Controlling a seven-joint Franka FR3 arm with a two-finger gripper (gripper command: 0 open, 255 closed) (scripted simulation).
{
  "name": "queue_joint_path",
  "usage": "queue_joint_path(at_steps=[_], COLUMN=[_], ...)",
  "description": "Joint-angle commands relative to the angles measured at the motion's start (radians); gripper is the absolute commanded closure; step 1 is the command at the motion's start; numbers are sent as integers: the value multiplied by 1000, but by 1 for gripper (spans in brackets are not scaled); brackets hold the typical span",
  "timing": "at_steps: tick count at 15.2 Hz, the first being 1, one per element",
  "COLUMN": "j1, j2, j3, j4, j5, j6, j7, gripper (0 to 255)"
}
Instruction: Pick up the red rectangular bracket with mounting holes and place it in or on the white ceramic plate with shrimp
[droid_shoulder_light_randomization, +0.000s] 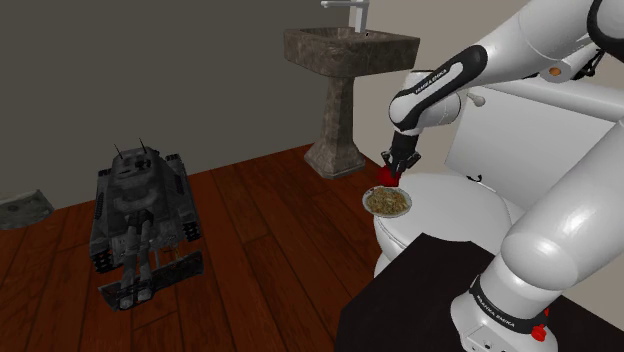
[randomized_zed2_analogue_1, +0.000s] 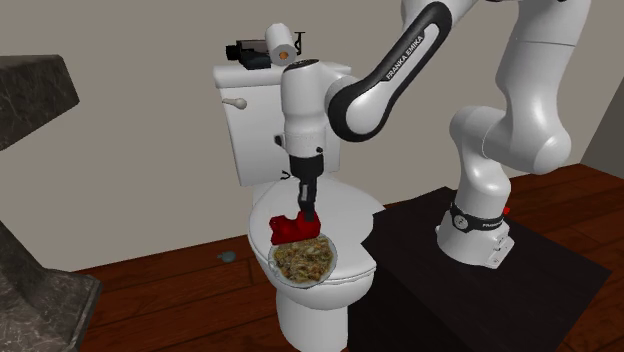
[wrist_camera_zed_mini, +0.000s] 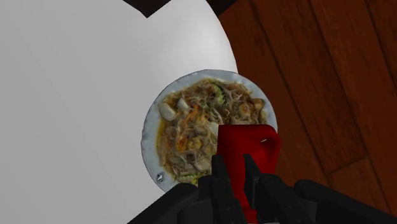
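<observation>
Clamped between the black fingers of the gripper — the red bracket, sticking out past the fingertips, long axis hard to tell. Hanging directly over the plate of noodles and shrimp on the closed toilet lid, nearer the plate's rim than its middle; just above or barely touching, impossible to say. Straight down from the claw, then — probably only a short lowering, maybe a nudge toward centre, before release.

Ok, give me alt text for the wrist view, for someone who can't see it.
The black gripper clasps a red bracket at the edge of a white plate of noodles, which sits on a closed white toilet. Dark wooden floor lies beside it.
</observation>
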Motion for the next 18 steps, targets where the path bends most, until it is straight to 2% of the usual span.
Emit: queue_joint_path(at_steps=[1, 11, 18], j1=[1, 6, 6], j2=[20, 149, 154], j3=[-1, 0, 1], j4=[-10, -34, -35], j5=[8, 69, 72], j6=[30, 178, 183], j7=[-5, -52, -54], gripper=[255, 255, 255])
